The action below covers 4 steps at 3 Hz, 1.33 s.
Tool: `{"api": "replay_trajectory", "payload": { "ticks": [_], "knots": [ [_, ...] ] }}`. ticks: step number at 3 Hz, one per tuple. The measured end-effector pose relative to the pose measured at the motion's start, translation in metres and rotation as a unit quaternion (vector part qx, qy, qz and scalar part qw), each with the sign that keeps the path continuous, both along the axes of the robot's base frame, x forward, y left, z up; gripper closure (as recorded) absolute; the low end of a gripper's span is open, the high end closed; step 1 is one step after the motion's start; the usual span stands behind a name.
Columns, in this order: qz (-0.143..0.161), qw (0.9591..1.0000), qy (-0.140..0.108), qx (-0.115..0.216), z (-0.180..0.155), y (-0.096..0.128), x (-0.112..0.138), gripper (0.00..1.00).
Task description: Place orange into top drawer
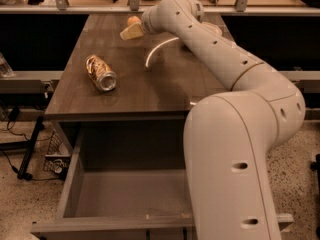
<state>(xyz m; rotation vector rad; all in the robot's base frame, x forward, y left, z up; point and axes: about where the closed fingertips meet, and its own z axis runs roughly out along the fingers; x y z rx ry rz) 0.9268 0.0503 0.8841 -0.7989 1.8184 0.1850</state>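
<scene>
The white arm (235, 74) fills the right side of the frame, rising from a bulky segment at the lower right and reaching diagonally to the upper middle, where the gripper (129, 32) sits low over the far end of the table (150, 89). Only a pale yellowish part of the gripper shows, pointing toward the left of the frame, and whether it is clenched or released cannot be told from this angle. The orange (133, 20) lies on the tabletop at the top centre of the frame, right at the gripper's upper edge, touching it or just beside it; whether it is being grasped cannot be told. The crushed can (100, 73), gold and silver, lies on its side on the left part of the table, well apart from the orange, with its open end turned toward the lower right. A bright curved reflection (157, 49) shines on the dark wood between the can and the arm. Below the table's front edge, the top drawer (125, 194) stands pulled out across the lower left of the frame, its flat grey bottom bare and its right part hidden by the arm. A speckled floor (25, 209) shows at the lower left.
</scene>
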Motion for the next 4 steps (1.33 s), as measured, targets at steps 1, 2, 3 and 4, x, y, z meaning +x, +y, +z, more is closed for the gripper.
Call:
{"api": "replay_trajectory", "payload": {
  "ticks": [1,2,3,4],
  "knots": [
    [-0.024,0.9995,-0.002,0.023,-0.015,0.005,0.027,0.00],
    [-0.032,0.9987,-0.004,0.039,-0.024,0.012,0.045,0.03],
    [-0.031,0.9981,-0.004,0.054,-0.028,0.018,0.053,0.26],
    [-0.027,0.9973,-0.007,0.067,-0.027,0.023,0.057,0.49]
  ]
}}
